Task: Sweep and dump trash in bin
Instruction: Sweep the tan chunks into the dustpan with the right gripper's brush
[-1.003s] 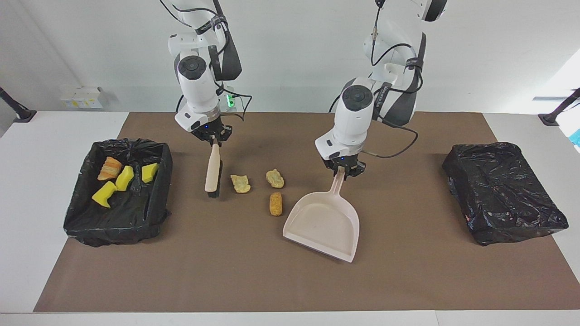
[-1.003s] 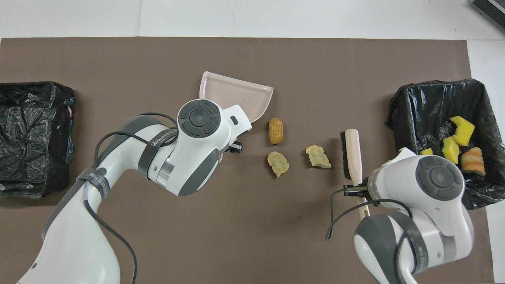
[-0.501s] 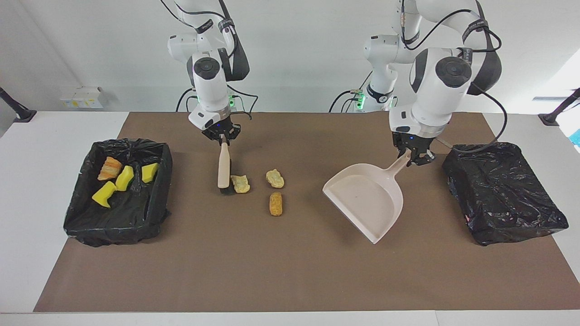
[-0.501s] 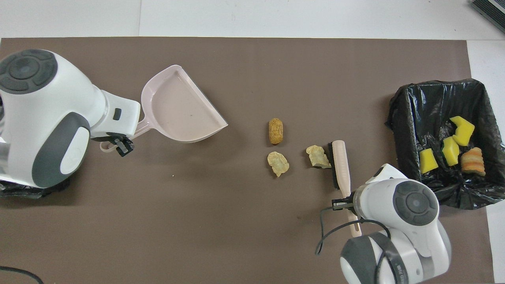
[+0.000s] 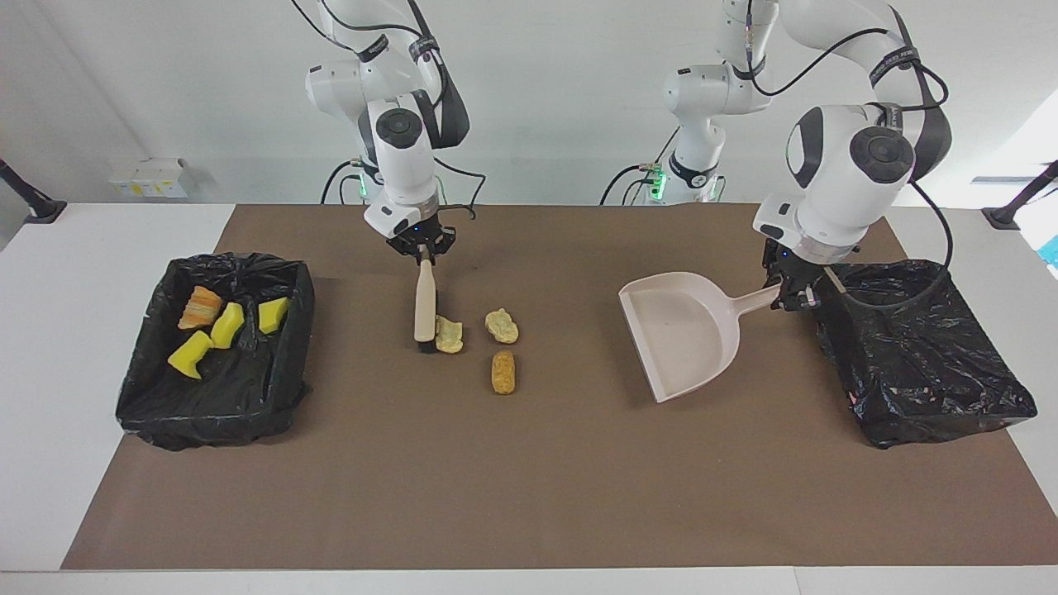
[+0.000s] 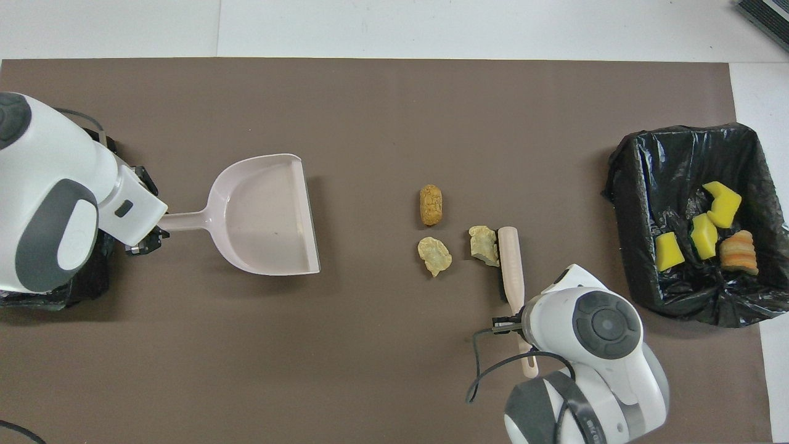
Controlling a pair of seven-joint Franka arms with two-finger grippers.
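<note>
Facing view: your right gripper [image 5: 422, 250] clamps the brush [image 5: 425, 307], bristles touching one tan lump [image 5: 449, 334]; two more lumps [image 5: 502, 326] lie toward the dustpan [image 5: 683, 332], gripped by your left gripper [image 5: 791, 291].

Overhead view: dustpan mouth faces the lumps, well apart; four scraps [image 6: 704, 232] sit in the bin [image 6: 641, 185].

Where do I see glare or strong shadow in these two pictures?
Facing view: the black bin liner at the left arm's end glints with small highlights, and the dustpan throws a soft shadow on the brown mat. Overhead view: the same dustpan darkens the mat along its open edge.
</note>
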